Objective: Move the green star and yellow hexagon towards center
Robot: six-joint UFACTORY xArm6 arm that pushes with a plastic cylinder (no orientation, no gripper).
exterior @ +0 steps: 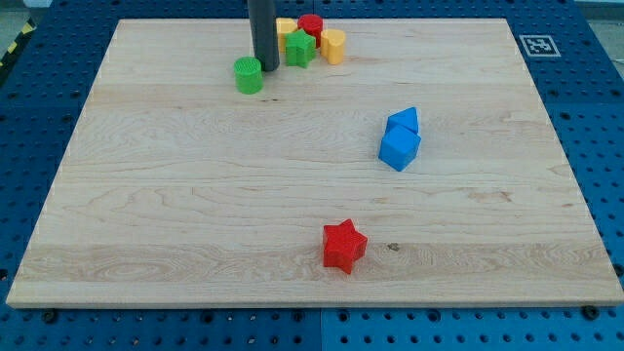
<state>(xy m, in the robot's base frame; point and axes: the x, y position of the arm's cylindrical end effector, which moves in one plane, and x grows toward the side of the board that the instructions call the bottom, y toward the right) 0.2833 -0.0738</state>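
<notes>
The green star [299, 49] sits near the view's top, in a tight cluster with a yellow heart [332, 46] on its right, a red cylinder [310, 25] behind it and another yellow block [285, 29] partly hidden behind the rod. My tip [265, 68] rests on the board just left of the green star, between it and a green cylinder [250, 75].
Two blue blocks [401, 138] touch each other right of the board's middle. A red star [343, 245] lies near the view's bottom. The wooden board [146, 214] lies on a blue perforated table, with a marker tag [537, 45] at the top right.
</notes>
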